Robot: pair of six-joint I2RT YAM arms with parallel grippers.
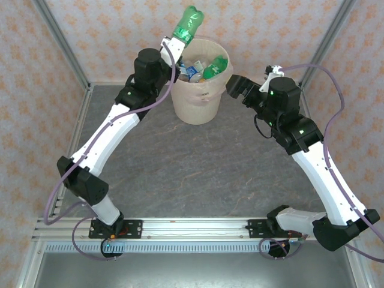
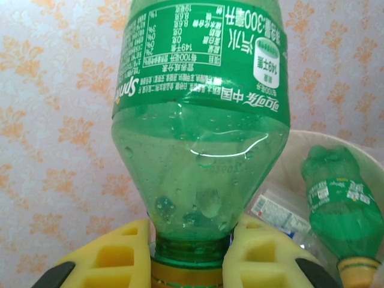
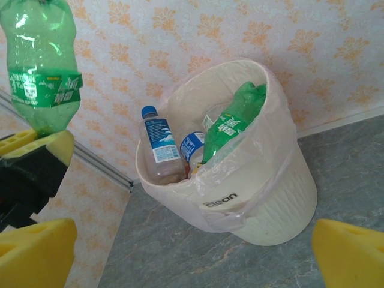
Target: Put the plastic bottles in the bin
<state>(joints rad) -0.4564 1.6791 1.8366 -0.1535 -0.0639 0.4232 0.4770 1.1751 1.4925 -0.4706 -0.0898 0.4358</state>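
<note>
Cream wallpaper (image 1: 60, 48) with an orange floral print is seen behind a grey, stone-patterned desk (image 1: 198, 174). The bin (image 1: 195, 105), a cream bucket lined with a thin bag, stands at 12 o'clock on the desk in the overhead view.

The left claw (image 1: 174, 43) is pressed together on the neck of a green bottle (image 1: 191, 23). The bottle is held inverted, base up, in the air at 11 o'clock of the bin's rim, near the edge of the opening. The right claw (image 1: 239, 87) is spread and empty, at 3 o'clock of the bin and just beside its wall.

Handling: the held bottle appears empty, so it is judged light. Its thin wall is dented and would give under pressure, and its smooth surface could slip. The stiff neck under the yellow cap (image 2: 186, 279) is judged the soundest place to be gripped, as it is here.

Count: one bin and two claws. One green bottle is held, a second green bottle (image 3: 231, 126) leans inside the bin, and two clear bottles with blue labels (image 3: 157, 144) are seen beside it. Whether others lie beneath cannot be told.
</note>
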